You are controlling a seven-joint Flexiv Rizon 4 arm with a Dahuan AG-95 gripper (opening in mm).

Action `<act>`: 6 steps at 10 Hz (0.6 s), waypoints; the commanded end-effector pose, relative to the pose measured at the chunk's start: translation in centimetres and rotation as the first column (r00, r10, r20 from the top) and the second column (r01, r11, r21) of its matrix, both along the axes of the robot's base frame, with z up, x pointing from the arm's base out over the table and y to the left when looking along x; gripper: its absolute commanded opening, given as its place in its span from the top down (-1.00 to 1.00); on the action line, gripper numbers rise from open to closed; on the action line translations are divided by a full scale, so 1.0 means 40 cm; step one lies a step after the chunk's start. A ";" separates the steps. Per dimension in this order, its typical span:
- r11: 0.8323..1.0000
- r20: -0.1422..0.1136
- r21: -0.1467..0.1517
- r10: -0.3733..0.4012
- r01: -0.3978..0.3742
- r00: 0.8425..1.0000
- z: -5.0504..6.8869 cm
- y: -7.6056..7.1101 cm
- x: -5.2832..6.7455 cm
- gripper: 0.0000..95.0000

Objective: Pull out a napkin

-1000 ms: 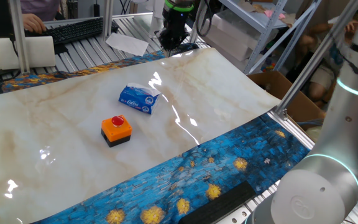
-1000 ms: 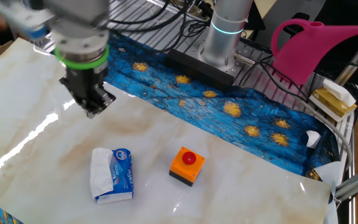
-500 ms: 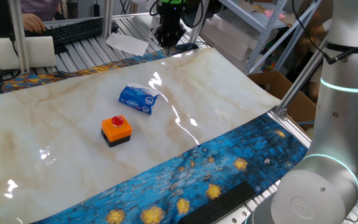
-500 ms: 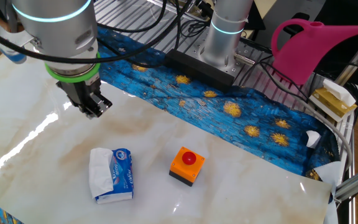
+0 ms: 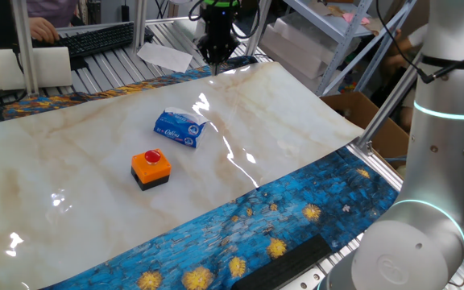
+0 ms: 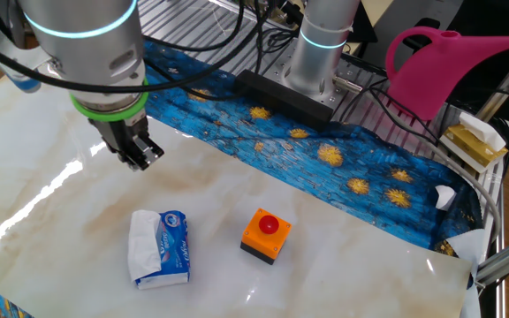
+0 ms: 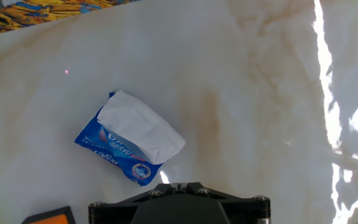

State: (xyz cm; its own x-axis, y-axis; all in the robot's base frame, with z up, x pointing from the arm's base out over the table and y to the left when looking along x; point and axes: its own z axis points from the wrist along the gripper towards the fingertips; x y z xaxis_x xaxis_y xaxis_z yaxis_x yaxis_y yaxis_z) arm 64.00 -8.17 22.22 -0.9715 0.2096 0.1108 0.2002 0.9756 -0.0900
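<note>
- One fixed view: the napkin (image 5: 197, 118) pokes out as a crumpled white tuft at the far end of the blue packet (image 5: 177, 130), which lies flat on the marble-patterned desk (image 5: 296, 137), just beyond the orange box with a red button (image 5: 150, 168).
- Same view: the gripper (image 5: 215, 63) hangs over the desk's far edge, well apart from the packet, pointing down; its jaws are pressed together with nothing between them.
- The other fixed view: here the napkin (image 6: 144, 248) is a wrinkled white sheet lying along the side of the blue packet (image 6: 174, 248) that faces away from the orange box (image 6: 264, 236), soft and creased.
- Same view: the gripper (image 6: 141, 160) hovers above bare desk (image 6: 51, 203) beyond the packet, jaws closed tight and empty, touching nothing.
- Hand view: the napkin (image 7: 141, 126) spreads in a loose white flap across the upper side of the packet (image 7: 114, 153), which lies at a slant left of centre; an orange corner (image 7: 47, 217) peeks in at the lower left.
</note>
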 end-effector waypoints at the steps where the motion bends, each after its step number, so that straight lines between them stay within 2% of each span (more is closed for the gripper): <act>1: 0.999 -0.007 0.009 0.039 -0.039 0.999 -0.011 0.002 -0.001 1.00; 2: 0.999 -0.026 -0.002 0.049 -0.049 0.998 -0.024 0.002 0.005 1.00; 5: 0.998 -0.038 0.001 0.070 -0.070 0.997 -0.056 -0.003 0.017 1.00; 6: 0.998 -0.041 0.001 0.070 -0.070 0.997 -0.077 -0.001 0.023 1.00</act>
State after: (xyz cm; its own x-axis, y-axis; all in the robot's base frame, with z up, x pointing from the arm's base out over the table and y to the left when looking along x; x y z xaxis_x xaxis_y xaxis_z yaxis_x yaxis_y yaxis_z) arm 65.08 -8.13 18.92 -0.9771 0.1426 0.1577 0.1288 0.9871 -0.0949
